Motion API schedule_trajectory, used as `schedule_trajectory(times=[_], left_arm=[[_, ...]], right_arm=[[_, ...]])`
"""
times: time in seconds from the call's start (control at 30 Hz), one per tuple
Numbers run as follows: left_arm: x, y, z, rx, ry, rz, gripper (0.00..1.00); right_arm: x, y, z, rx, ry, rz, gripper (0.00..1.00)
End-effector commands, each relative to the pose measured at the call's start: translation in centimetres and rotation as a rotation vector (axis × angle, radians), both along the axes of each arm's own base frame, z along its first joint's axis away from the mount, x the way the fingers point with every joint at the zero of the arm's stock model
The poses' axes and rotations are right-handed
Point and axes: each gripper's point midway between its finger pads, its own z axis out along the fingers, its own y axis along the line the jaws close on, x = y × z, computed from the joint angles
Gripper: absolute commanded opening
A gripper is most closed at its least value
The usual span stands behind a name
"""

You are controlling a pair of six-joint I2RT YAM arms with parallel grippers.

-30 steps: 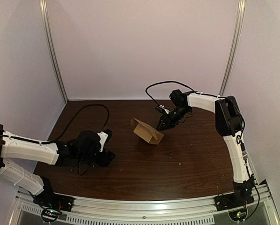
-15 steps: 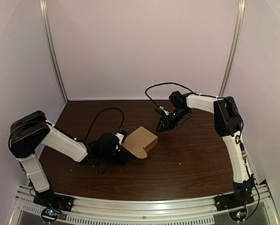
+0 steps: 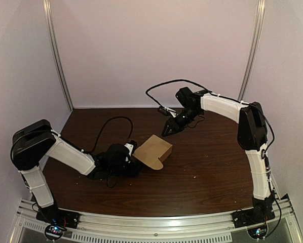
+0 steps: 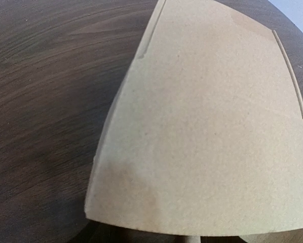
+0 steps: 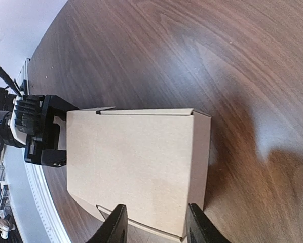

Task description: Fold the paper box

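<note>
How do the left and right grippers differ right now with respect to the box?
The left gripper sits low at the box's left edge; the right gripper hangs clear of it, farther back. The right's fingers are open; the left's are hidden by cardboard. Both face the box.

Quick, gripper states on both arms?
Left gripper: at the edge of the paper box; grip cannot be told.
Right gripper: open, holding nothing.

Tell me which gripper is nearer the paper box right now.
Left. The left gripper is right at the left edge of the paper box; I cannot tell whether it grips it. The right gripper hangs open past the box's far side, clearly apart.
</note>
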Motion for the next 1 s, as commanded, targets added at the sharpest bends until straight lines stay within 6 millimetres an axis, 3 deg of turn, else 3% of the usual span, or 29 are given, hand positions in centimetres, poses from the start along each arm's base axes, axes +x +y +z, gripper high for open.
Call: schedule_trajectory(times=[0.0, 0.3, 0.57, 0.8, 0.97], left_arm=[[-0.2, 0.5, 0.8, -0.035, -0.008, 0.015, 0.58], [-0.9, 1.7, 1.3, -0.032, -0.010, 0.029, 0.59], [-0.9, 2.1, 1.4, -0.031, -0.020, 0.034, 0.58], [-0.5, 1.3, 1.2, -0.044, -0.035, 0.025, 0.58], [0.3, 0.0, 1.2, -0.063, -0.060, 0.006, 0.58]], right_arm=[[-0.5, 0.3, -2.9, -0.080, 0.019, 0.035, 0.41], [0.7, 0.4, -5.0, -0.124, 0.025, 0.006, 0.40], [1.1, -1.0, -7.9, -0.145, 0.122, -0.043, 0.24], [2.4, -3.0, -8.3, -0.103, 0.191, -0.118, 0.23], [2.7, -3.3, -8.2, -0.089, 0.203, -0.128, 0.25]])
